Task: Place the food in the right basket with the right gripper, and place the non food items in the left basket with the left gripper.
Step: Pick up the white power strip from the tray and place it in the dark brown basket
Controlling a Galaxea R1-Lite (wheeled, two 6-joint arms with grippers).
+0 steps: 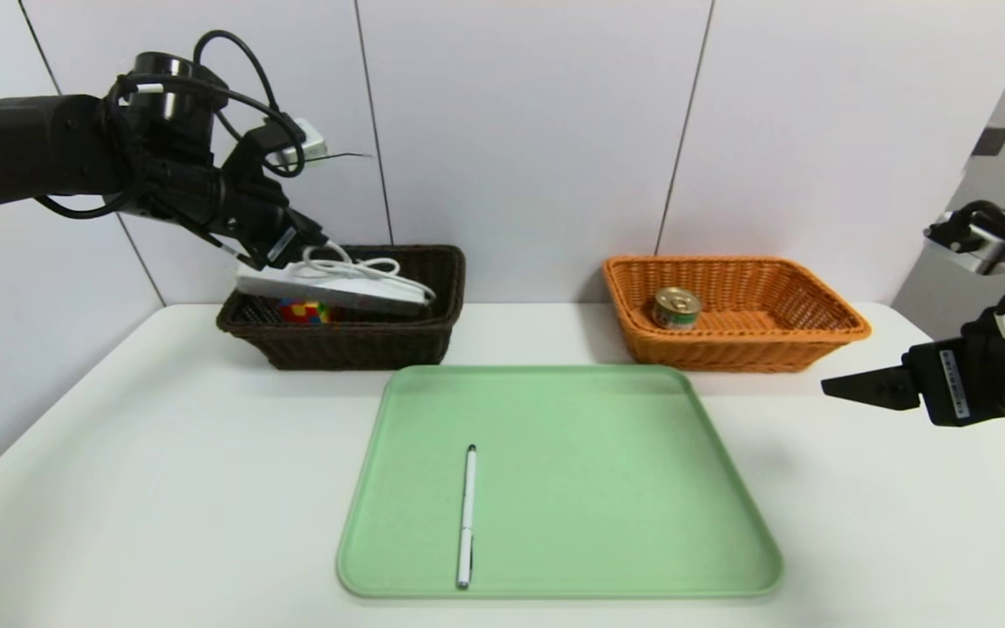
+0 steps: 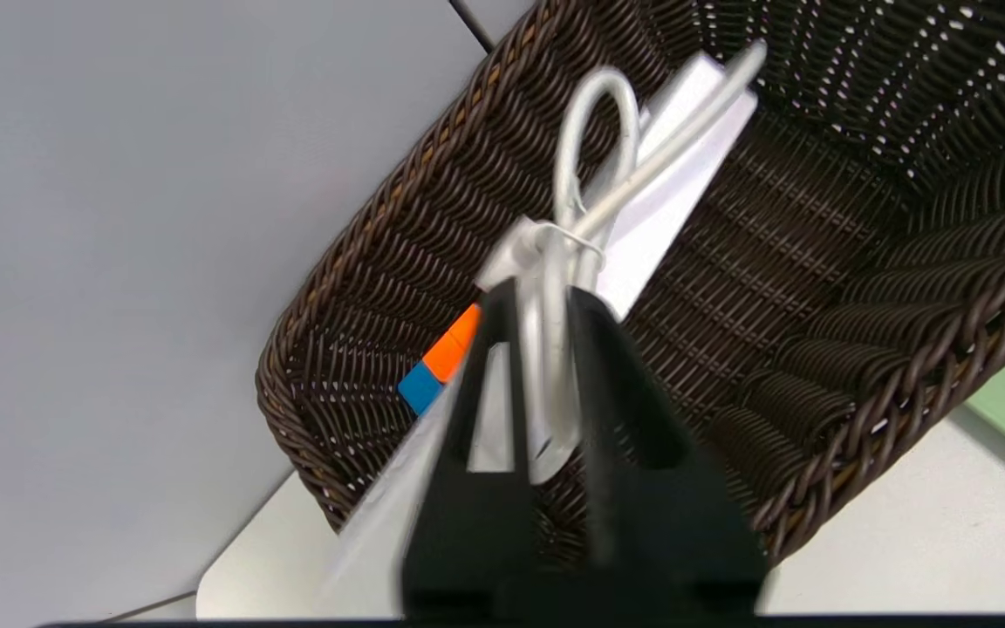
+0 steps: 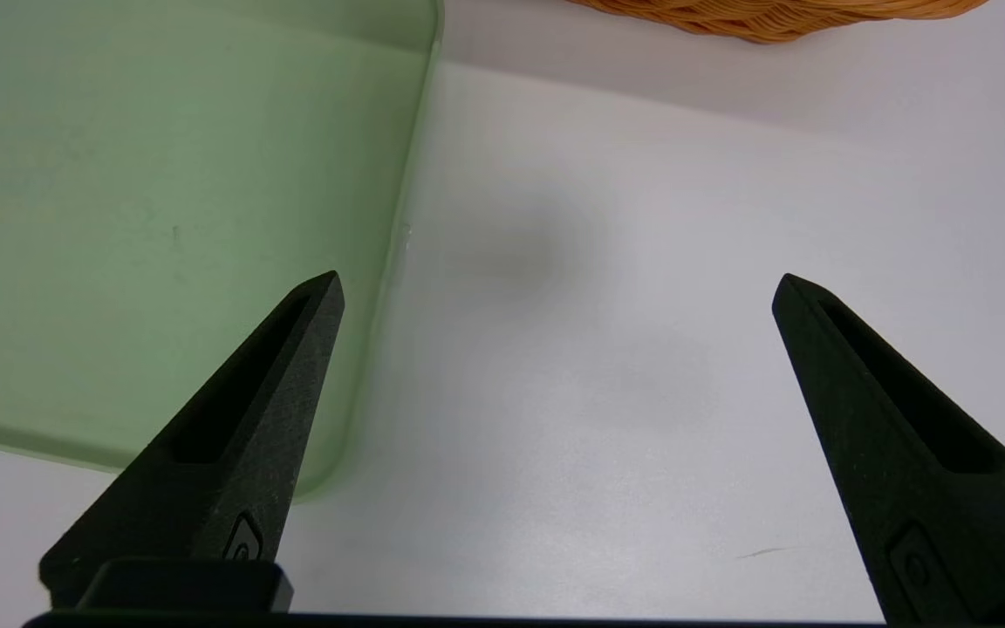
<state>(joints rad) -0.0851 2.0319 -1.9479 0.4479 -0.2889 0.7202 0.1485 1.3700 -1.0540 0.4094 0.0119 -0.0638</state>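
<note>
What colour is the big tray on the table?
The tray is plain pale green, clearest in the head view.

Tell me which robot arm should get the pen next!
The left, I think: the pen lies toward the tray's left side, and the non-food basket is on the left too.

Bright, diffuse light leaves soft shadows on the smooth white tabletop (image 1: 162,471), near the orange-tan wicker basket (image 1: 738,356).
</note>
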